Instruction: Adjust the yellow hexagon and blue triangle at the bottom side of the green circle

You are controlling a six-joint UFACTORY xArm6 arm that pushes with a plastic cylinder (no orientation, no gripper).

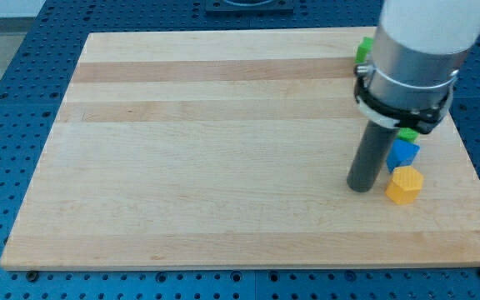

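My tip [360, 188] rests on the table [207, 167] just left of the yellow hexagon [404, 185], placed to nudge it; blue triangle [403, 153] touches above, below a green block [407, 133]. No fingers exist.

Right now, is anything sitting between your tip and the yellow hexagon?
Nothing visible. My tip sits just to the view's left of the yellow hexagon, with only bare board between them. The blue block lies above the hexagon, under a partly hidden green block.

Four small blocks are visible on one wooden board [223, 150]. One is a yellow hexagon [404, 185], one a blue block [403, 153]. Two are green: green block [407, 133] and green piece [363, 48].
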